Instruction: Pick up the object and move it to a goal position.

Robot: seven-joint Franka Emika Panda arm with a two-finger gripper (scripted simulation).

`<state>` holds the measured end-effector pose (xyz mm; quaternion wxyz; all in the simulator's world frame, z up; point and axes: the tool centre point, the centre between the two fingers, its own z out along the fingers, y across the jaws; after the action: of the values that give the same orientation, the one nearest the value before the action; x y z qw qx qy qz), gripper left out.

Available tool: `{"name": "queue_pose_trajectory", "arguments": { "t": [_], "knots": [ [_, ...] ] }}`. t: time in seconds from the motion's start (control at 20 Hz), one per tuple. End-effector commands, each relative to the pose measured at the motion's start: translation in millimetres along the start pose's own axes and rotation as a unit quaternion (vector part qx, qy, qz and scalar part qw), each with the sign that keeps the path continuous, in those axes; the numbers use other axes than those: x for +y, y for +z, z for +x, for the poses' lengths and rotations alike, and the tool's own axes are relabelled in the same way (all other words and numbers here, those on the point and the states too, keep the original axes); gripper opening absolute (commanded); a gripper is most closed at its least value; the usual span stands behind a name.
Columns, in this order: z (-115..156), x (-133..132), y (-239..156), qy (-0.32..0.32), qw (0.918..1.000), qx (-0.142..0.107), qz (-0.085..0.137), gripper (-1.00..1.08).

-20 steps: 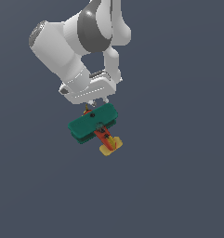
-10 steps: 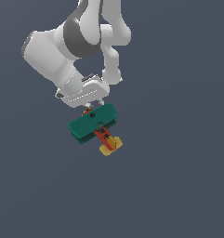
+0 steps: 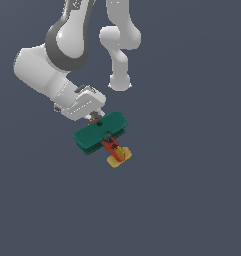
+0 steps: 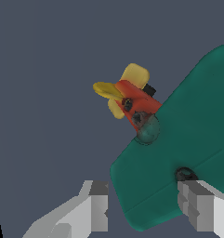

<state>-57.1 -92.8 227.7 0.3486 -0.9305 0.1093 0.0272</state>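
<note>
Against a plain dark grey-blue backdrop, a white robot arm (image 3: 67,55) is seen reaching down from the top of the exterior view, its wrist angled toward the exterior view's right. At the arm's end, the gripper (image 3: 95,118) is met by a small toy biplane (image 3: 103,136), which sits just below and toward the exterior view's right of it. The biplane's two stacked dark-green wings (image 3: 99,132) are placed directly against the gripper's tip, while the red-orange body (image 3: 111,145) and yellow tail (image 3: 118,156) extend away from the gripper.

From the wrist view, two grey-white fingers (image 4: 204,209) are shown spread apart, with the edge of the green wing (image 4: 178,153) lying between them. One finger appears to touch the wing beside a small dark fitting; the other finger (image 4: 92,211) stands apart from the wing's rounded corner, with a visible gap. Whether the wing is firmly clamped cannot be told. Beyond the wing, the body (image 4: 137,106) and tail (image 4: 120,88) point away from the fingers.
</note>
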Motion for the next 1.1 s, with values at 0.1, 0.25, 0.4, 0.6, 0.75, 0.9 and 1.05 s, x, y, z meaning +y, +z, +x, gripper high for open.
{"name": "queue_pose_trajectory", "arguments": {
  "t": [0.1, 0.25, 0.4, 0.6, 0.75, 0.9, 1.05],
  "knots": [
    [6, 15, -4, 0.005, 0.9993, 0.014, 0.035, 0.28],
    [10, 25, -7, 0.008, 0.998, 0.025, 0.057, 0.28],
    [14, 35, -10, 0.01, 0.9962, 0.037, 0.079, 0.28],
    [19, 49, -15, 0.012, 0.9926, 0.055, 0.107, 0.28],
    [23, 59, -20, 0.013, 0.9893, 0.07, 0.127, 0.28],
    [27, 68, -24, 0.013, 0.9858, 0.085, 0.144, 0.28],
    [30, 76, -27, 0.014, 0.9826, 0.097, 0.158, 0.28]
  ]
}}
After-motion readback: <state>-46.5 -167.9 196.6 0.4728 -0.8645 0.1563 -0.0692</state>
